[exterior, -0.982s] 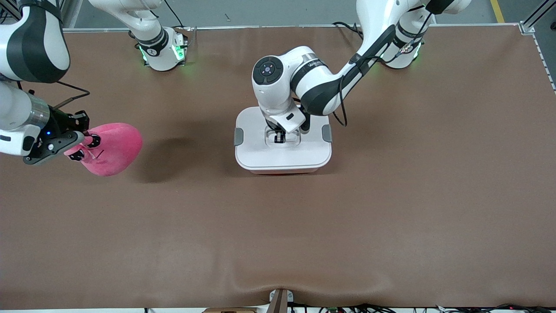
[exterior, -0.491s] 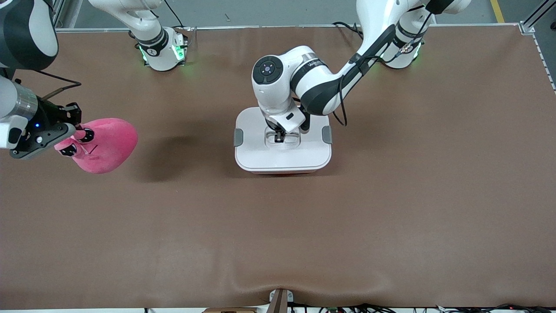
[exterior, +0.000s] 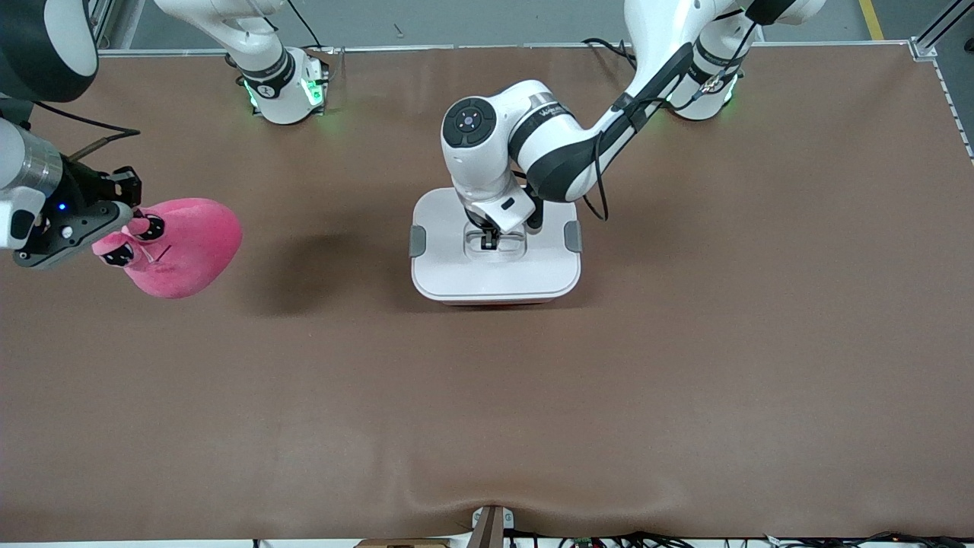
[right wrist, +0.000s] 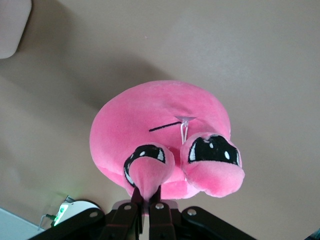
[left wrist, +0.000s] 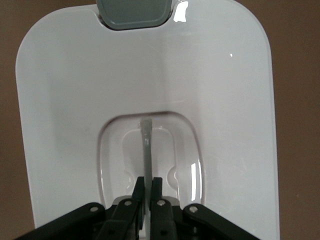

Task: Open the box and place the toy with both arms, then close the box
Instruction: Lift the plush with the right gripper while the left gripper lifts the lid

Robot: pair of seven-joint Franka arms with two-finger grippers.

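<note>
The box (exterior: 494, 270) stands mid-table with its white lid (left wrist: 75, 100) on and a grey clip (exterior: 418, 240) at each end. My left gripper (exterior: 488, 242) sits in the lid's recessed centre, shut on the thin upright handle (left wrist: 146, 145). The toy (exterior: 186, 247), a bright-pink plush with two black-banded eyes, hangs above the table at the right arm's end. My right gripper (exterior: 131, 228) is shut on one of its protruding eyes (right wrist: 145, 170); the toy's body (right wrist: 160, 120) dangles free over the brown mat.
Both arm bases (exterior: 285, 87) stand along the table's edge farthest from the front camera. The brown mat (exterior: 487, 396) covers the table. A dark shadow (exterior: 293, 274) lies between toy and box.
My right gripper has lifted the toy a little and drawn it toward the right arm's end. My left gripper has shut on the lid handle; the box has not moved.
</note>
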